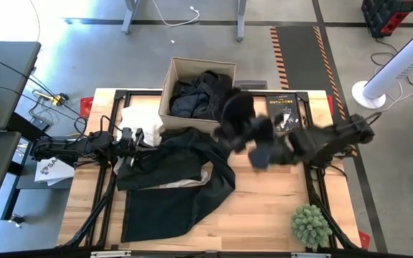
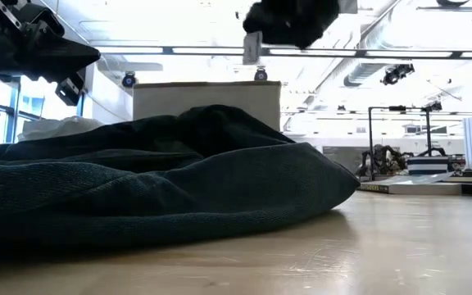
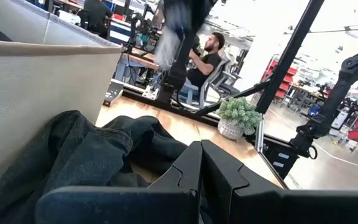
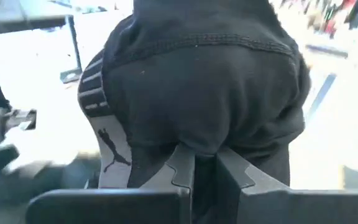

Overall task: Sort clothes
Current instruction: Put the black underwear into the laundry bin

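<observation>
My right gripper (image 1: 244, 130) is shut on a small black garment (image 1: 236, 111) with a grey striped band (image 4: 101, 112), held high beside a cardboard box (image 1: 169, 86); it shows at the top of the low view (image 2: 293, 20). The box holds dark clothes (image 1: 199, 97). A large black garment (image 1: 174, 179) lies spread on the table, with a pale layer showing under it (image 1: 181, 183). A white garment (image 1: 142, 117) lies left of the box. My left gripper (image 1: 135, 136) is shut and empty, well above the large garment's left end (image 3: 92, 155). My right gripper pinches a bunched fold of the small black garment (image 4: 204, 140) between its two fingers. The cloth bulges out past the fingertips (image 4: 182, 165) in several layers. The garment is lifted clear, well above the table (image 2: 289, 24).
A black paperback book (image 1: 287, 109) lies at the far right, a small green plant (image 1: 310, 226) at the near right corner. Bare wood (image 1: 271, 208) shows between them. A person (image 3: 207, 56) sits in the room beyond the table.
</observation>
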Motion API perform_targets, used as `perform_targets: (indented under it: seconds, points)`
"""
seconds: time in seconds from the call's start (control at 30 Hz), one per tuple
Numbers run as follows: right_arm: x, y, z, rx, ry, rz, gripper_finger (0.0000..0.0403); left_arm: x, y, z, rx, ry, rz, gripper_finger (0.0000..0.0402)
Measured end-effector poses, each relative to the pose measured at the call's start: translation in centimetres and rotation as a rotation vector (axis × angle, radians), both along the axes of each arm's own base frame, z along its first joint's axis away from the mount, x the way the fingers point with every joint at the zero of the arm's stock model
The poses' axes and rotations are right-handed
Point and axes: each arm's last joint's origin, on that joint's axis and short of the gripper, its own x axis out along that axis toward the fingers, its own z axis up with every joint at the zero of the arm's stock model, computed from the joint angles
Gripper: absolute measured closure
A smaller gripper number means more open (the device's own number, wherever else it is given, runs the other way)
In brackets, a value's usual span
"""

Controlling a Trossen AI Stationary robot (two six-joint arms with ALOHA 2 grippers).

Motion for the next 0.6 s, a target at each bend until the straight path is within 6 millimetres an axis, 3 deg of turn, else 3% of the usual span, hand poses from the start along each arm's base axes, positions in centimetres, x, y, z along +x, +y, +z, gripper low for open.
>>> perform_targets:
  seconds: [0.13, 0.3, 0.43, 0.6]
  points:
    - [2.1, -4.7, 4.5, -0.098, 0.019, 0.058, 0.0382, 0.0, 0.0, 0.0, 0.0, 0.0, 0.0, 0.0394]
    - [3.6, -11.6, 6.7, -0.152, -0.112, 0.201, 0.0381, 0.0, 0.0, 0.0, 0.0, 0.0, 0.002, 0.0394]
    - [5.1, -16.6, 5.2, -0.097, -0.149, 0.237, 0.038, 0.0, 0.0, 0.0, 0.0, 0.0, 0.003, 0.0394]
    - [8.7, -21.0, 0.1, 0.036, -0.078, 0.261, 0.0379, 0.0, 0.0, 0.0, 0.0, 0.001, 0.005, 0.0394]
